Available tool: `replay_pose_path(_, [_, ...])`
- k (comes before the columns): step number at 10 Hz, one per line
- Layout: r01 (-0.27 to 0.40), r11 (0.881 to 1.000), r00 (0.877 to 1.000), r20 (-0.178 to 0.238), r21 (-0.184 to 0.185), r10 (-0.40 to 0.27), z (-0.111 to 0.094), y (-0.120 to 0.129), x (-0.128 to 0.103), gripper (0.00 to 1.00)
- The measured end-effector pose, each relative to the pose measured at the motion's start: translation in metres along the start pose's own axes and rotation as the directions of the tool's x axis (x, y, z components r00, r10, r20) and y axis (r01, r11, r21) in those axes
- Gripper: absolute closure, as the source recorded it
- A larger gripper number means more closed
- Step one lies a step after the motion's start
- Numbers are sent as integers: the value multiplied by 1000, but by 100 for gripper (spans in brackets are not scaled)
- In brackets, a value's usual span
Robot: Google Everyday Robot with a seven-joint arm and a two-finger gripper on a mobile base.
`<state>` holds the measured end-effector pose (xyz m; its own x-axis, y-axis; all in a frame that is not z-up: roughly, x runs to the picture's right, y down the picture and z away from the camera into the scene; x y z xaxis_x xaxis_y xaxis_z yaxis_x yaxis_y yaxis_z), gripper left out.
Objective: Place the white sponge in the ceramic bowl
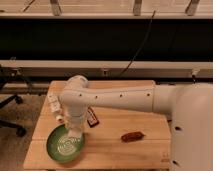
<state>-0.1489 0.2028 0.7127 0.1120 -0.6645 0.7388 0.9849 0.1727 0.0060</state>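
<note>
Treat the white sponge as light, soft and squashy, not fragile; pinch across its short sides, mid-body. Cannot pick it out for certain: probably the pale mass under the gripper (75, 131), low over the green ceramic bowl (54, 149) at the front left of the wooden table (115, 150). The gripper is part open; cannot tell any contact with the bowl.

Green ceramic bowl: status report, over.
Pincer low over round green ceramic bowl. White sponge not made out. Brown oblong item, dark packet lie off to the side.
</note>
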Motion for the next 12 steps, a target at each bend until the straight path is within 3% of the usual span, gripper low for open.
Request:
replay_pose_path(1, [24, 1000, 1000, 13, -4, -24, 8, -10, -4, 54])
replay_pose_path(3, [53, 999, 998, 29, -8, -53, 18, -19, -8, 50])
replay_pose_path(4, [66, 998, 997, 37, -13, -66, 22, -20, -10, 36])
replay_pose_path(6, [89, 996, 995, 47, -7, -88, 28, -23, -14, 21])
replay_pose_path(10, [124, 992, 990, 59, 21, -125, 33, -29, -23, 20])
replay_pose_path(12, [129, 990, 989, 69, 58, -132, 31, -31, -25, 20])
